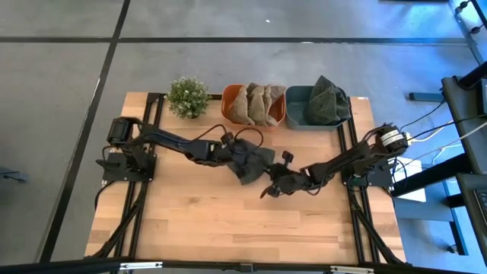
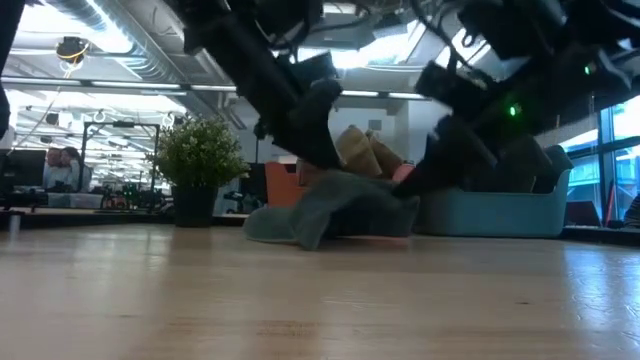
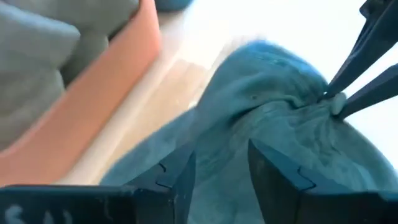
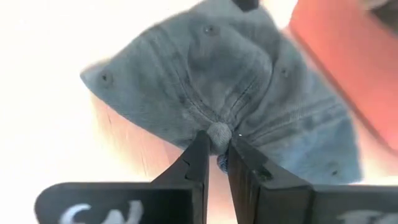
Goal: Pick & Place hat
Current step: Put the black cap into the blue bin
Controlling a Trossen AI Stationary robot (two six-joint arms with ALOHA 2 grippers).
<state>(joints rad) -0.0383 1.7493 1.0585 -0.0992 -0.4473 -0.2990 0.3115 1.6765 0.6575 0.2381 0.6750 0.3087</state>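
A grey-blue hat lies crumpled at the table's middle, with both grippers at it. My left gripper comes from the left and is part open near the hat's cloth. My right gripper comes from the right and is shut on the button at the hat's crown. In the low view the hat is raised between the arms, and its lower edge rests on the tabletop. My left gripper has nothing between its two parted fingers, slanting down from the table's left. Whether the part of the hat's cloth near it is the brim or the side, I cannot tell. The hat's lower edge stays on the table. My right gripper pinches the small round button on the crown's top between its two fingertips, also seen as the button in the left wrist view. The fingers slant down from the table's right. The seams gather toward the pinch.
At the far edge stand a small potted plant, an orange bin with several tan hats, and a blue bin with a dark hat. Bare wooden tabletop lies toward the near edge.
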